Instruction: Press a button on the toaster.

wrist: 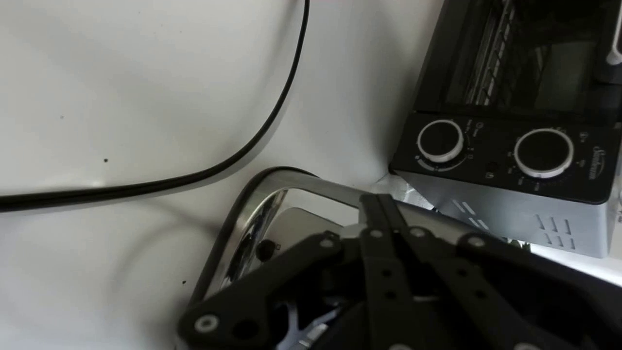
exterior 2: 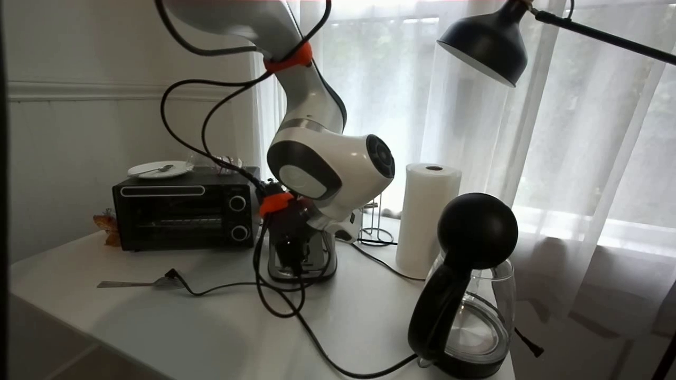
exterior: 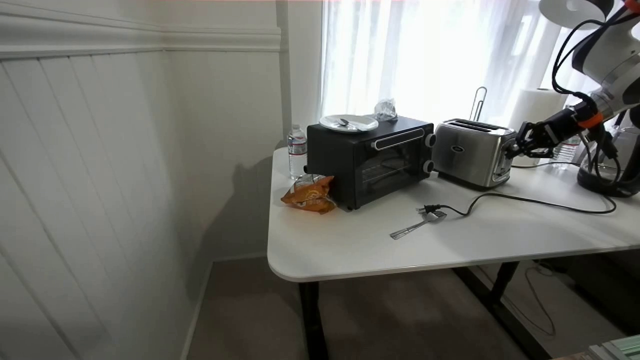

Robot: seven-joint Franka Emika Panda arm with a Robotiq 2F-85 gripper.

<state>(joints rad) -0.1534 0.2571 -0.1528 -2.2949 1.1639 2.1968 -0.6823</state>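
My claw [wrist: 382, 206], closed together and empty, is at the control end of the silver toaster [exterior: 470, 157] on the table [exterior: 350, 250], so pressing seems in hand, though contact is hidden; next should come a short, steady push.

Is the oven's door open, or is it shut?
Shut: in both exterior views, the door stands upright, its handle along the top.

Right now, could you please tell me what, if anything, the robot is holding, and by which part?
Nothing is held: the jaws are shut together, nothing visible between them, at one end of the silver pop-up toaster.
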